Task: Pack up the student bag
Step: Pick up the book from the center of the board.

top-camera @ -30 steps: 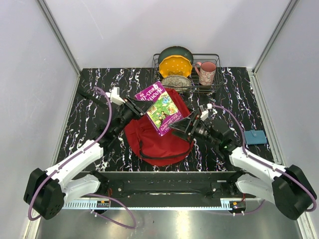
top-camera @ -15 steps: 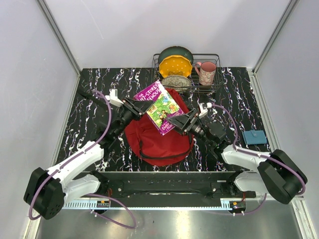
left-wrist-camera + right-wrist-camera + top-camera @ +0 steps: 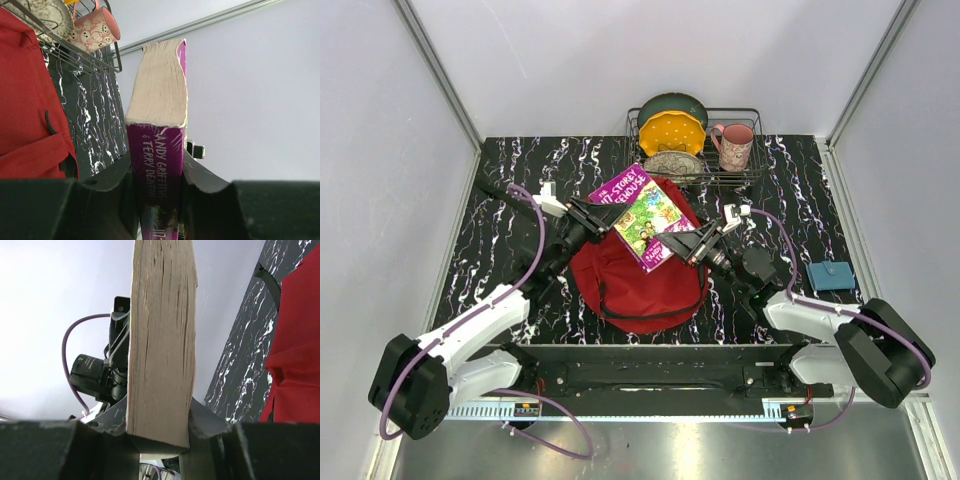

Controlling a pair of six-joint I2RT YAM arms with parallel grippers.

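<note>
Since a second ago the right gripper (image 3: 685,243) has swung in from 4 o'clock and closed on the book (image 3: 645,215), which has barely shifted. The bag (image 3: 640,285) lies flat at the middle of the counter (image 3: 500,200). The book hangs tilted over the bag's far half, towards 12 o'clock.

The left gripper (image 3: 592,215) is partly closed and pinches the spine end from 9 o'clock. The right gripper is also partly closed, and it clamps the page edge between its jaws.

With both grips on, we judge that the arms must move together, or the book will twist or the pages will slip. We cannot tell from above whether the bag's mouth is open, so we should check that before lowering the book. We should also keep clear of the rack (image 3: 750,175) and mug (image 3: 735,145) at 1 o'clock.
</note>
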